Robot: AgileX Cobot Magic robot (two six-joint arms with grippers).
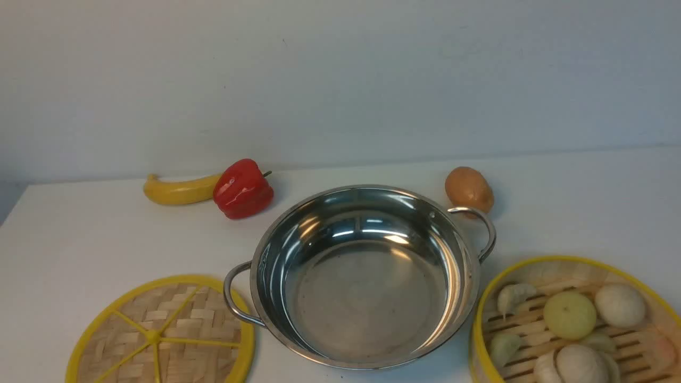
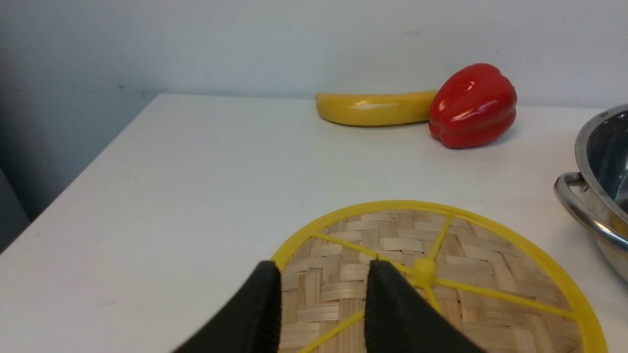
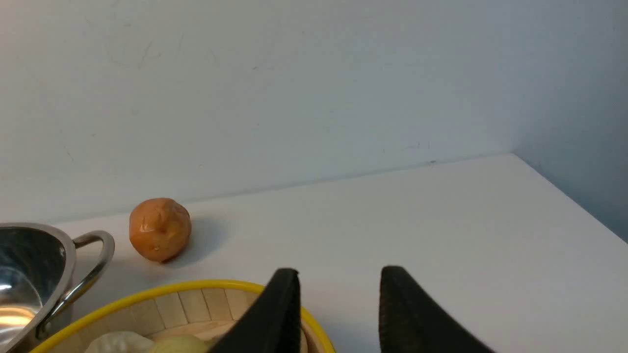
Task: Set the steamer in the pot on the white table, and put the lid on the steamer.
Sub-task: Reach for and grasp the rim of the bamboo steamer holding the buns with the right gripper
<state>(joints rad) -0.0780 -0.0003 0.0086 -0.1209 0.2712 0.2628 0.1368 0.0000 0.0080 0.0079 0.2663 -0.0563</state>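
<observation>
Looks like a lab test bench: plain white table against a blank wall, with plastic-looking banana and pepper.

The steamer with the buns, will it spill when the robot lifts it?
Probably stiff: the steamer has a rigid-looking bamboo wall. The buns sit loose on its slats, so they may roll if it tilts. Thin bamboo suggests it is light.
</observation>
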